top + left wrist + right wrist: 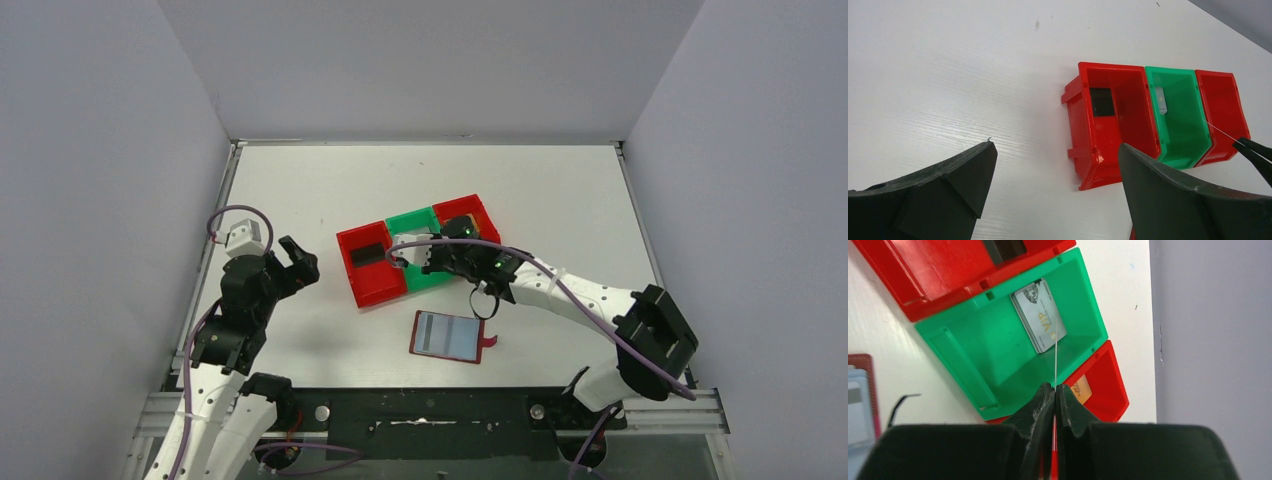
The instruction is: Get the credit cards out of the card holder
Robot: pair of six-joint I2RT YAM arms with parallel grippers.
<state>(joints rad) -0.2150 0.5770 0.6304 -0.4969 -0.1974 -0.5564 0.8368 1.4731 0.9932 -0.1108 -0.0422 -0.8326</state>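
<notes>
The job looks well along but not finished. The card holder (448, 336) lies opened flat on the counter (540, 190), near the front edge and apart from the row of three bins behind it. More than three credit cards sit out of it, in the three bins: a black card (1102, 101) in the left red bin (385, 293), a stack of silver-grey cards (1040, 315) on the floor of the green bin (998, 345), and a gold-tan card (1082, 389) in the right red bin (487, 216). The right tool (1054, 386) hangs above the bins, about over the wall between the green bin and the right red bin, its jaws clenched on what I take to be another card (1055, 360), seen only edge-on as a thin pale line, so its colour cannot be told. That card is lifted free and not yet set down; placing it seems to be the step in hand. The left tool (298, 258) hovers off to the left, well apart from bins and holder, jaws spread wide and grasping nothing. Whether the holder's blue-grey pockets keep any more cards cannot be told from these views; if they do, those remain to be drawn out.
</notes>
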